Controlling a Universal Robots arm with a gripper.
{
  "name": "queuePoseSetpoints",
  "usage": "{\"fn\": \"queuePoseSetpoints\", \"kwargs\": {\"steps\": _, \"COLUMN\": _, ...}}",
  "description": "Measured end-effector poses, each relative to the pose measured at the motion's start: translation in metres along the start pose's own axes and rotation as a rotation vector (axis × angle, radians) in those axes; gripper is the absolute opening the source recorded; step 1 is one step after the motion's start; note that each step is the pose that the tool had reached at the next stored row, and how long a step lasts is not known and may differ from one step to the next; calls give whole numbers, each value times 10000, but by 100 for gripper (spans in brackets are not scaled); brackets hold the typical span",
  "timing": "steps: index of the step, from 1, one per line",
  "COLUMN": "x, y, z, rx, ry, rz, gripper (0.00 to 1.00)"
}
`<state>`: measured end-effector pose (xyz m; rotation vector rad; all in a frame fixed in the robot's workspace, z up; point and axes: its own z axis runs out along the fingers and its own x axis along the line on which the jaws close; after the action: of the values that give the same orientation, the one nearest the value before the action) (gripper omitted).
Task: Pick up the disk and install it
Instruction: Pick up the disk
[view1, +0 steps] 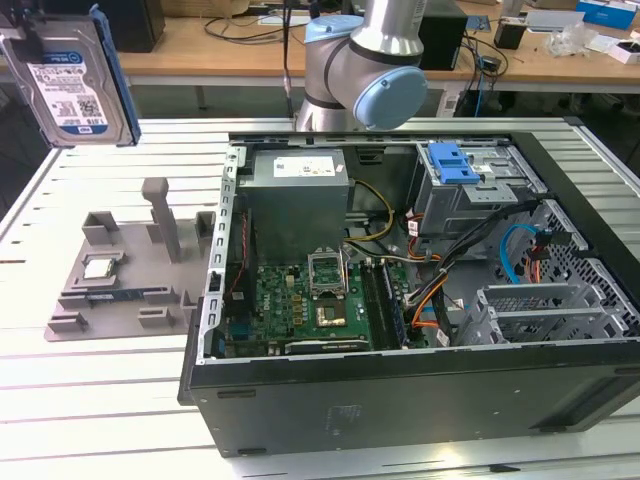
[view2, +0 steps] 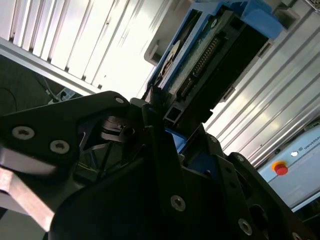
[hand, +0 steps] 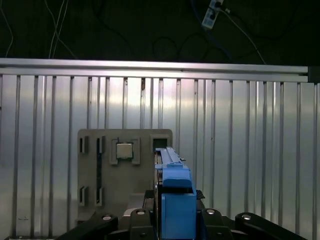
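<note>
- Step in hand: we judge the pick-up done and the install not yet begun. The disk (view1: 75, 85) hangs in the air at the exterior view's upper left, above the grey tray (view1: 110, 290) and well apart from the computer case (view1: 400, 400).
- Gripper (hand: 175, 202): closed on the disk, which stands on edge between the two fingers.
- What the install calls for, in our judgement: carrying the disk over the case wall to the empty drive bay at the case's lower right, and squaring it to the opening.
- The exterior view alone gives us the open case, the bay and the arm (view1: 370, 60).
- The first wrist view looks down past the disk's blue frame at the tray, where a square chip (hand: 124, 151) sits.
- The second wrist view shows the disk's connector end.
</note>
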<state>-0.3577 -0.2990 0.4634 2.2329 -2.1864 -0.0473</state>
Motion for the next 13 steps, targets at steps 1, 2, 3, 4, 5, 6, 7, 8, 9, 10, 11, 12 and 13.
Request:
{"fn": "queuePoseSetpoints", "kwargs": {"steps": 1, "x": -1, "y": 1, "z": -40, "rx": -1, "ry": 0, "rz": 0, "gripper": 37}}
{"fn": "queuePoseSetpoints", "kwargs": {"steps": 2, "x": -1, "y": 2, "z": -69, "rx": 0, "ry": 0, "rz": 0, "gripper": 37}}
{"fn": "queuePoseSetpoints", "kwargs": {"steps": 3, "x": -1, "y": 3, "z": -90, "rx": -1, "ry": 0, "rz": 0, "gripper": 37}}
{"fn": "queuePoseSetpoints", "kwargs": {"steps": 4, "x": -2, "y": 4, "z": -134, "rx": -1, "ry": 0, "rz": 0, "gripper": 37}}
{"fn": "queuePoseSetpoints", "kwargs": {"steps": 5, "x": -3, "y": 6, "z": -173, "rx": -1, "ry": 1, "rz": 0, "gripper": 37}}
{"fn": "queuePoseSetpoints", "kwargs": {"steps": 6, "x": -4, "y": 7, "z": -207, "rx": 0, "ry": 0, "rz": 0, "gripper": 37}}
{"fn": "queuePoseSetpoints", "kwargs": {"steps": 7, "x": -4, "y": 7, "z": -231, "rx": -1, "ry": 0, "rz": 0, "gripper": 37}}
{"fn": "queuePoseSetpoints", "kwargs": {"steps": 8, "x": -5, "y": 8, "z": -262, "rx": -1, "ry": 0, "rz": 0, "gripper": 37}}
{"fn": "queuePoseSetpoints", "kwargs": {"steps": 9, "x": -6, "y": 9, "z": -285, "rx": 0, "ry": 0, "rz": 0, "gripper": 37}}
{"fn": "queuePoseSetpoints", "kwargs": {"steps": 10, "x": -6, "y": 10, "z": -315, "rx": -2, "ry": 1, "rz": -1, "gripper": 37}}
{"fn": "queuePoseSetpoints", "kwargs": {"steps": 11, "x": -7, "y": 11, "z": -340, "rx": -3, "ry": 1, "rz": 0, "gripper": 37}}
{"fn": "queuePoseSetpoints", "kwargs": {"steps": 12, "x": -8, "y": 12, "z": -396, "rx": -1, "ry": 1, "rz": 0, "gripper": 37}}
{"fn": "queuePoseSetpoints", "kwargs": {"steps": 13, "x": -9, "y": 14, "z": -432, "rx": -1, "ry": 1, "rz": 0, "gripper": 37}}
